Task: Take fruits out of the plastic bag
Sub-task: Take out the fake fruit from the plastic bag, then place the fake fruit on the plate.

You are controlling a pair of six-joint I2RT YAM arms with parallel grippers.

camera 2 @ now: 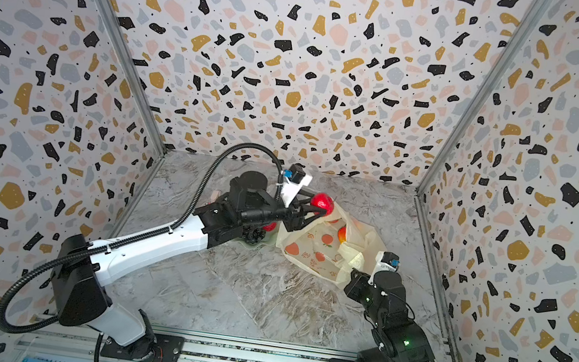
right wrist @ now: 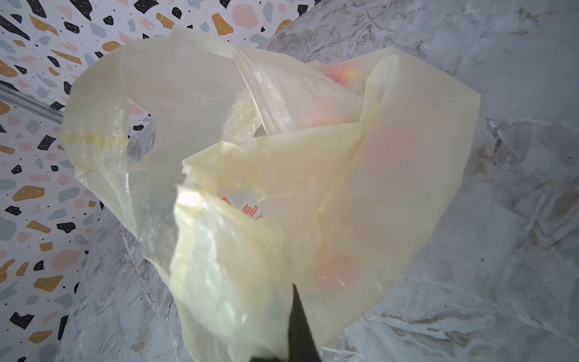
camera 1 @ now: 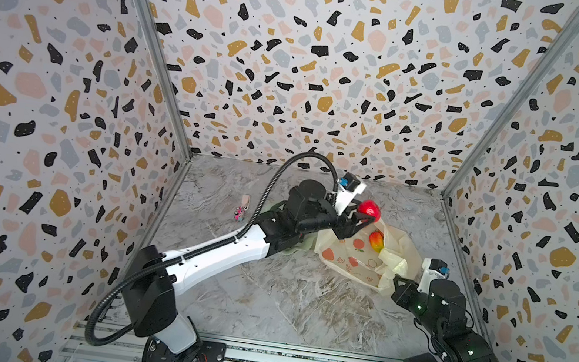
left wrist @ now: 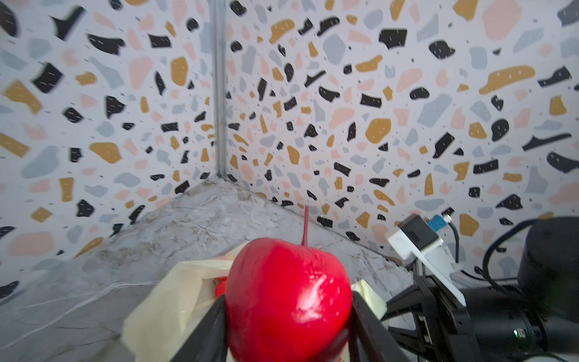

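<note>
In both top views the left gripper (camera 1: 365, 216) pinches a glossy red round toy apple (camera 1: 369, 208), held clear above the far rim of the crinkly pale-yellow plastic bag (camera 1: 349, 263) with its orange fruit print. I judge the best move is to carry the apple to the pale green wavy-rimmed plate (camera 1: 301, 247) just beside the bag. It should be lowered close to the plate before release so it cannot roll. A black-purple grape bunch (camera 2: 254, 236) already crowds the plate. A red-yellow peach-like piece (camera 1: 376, 240) sits in the bag's mouth, and a tiny pink trinket (camera 1: 238, 213) lies well apart from the bag.

The left wrist view shows black fingers (left wrist: 216, 316) pressing the apple's sides, stem up.

In the right wrist view the right gripper (right wrist: 297, 316) is clamped on the bag's near edge. Pinkish blurs show through the film, but they cannot be counted.
</note>
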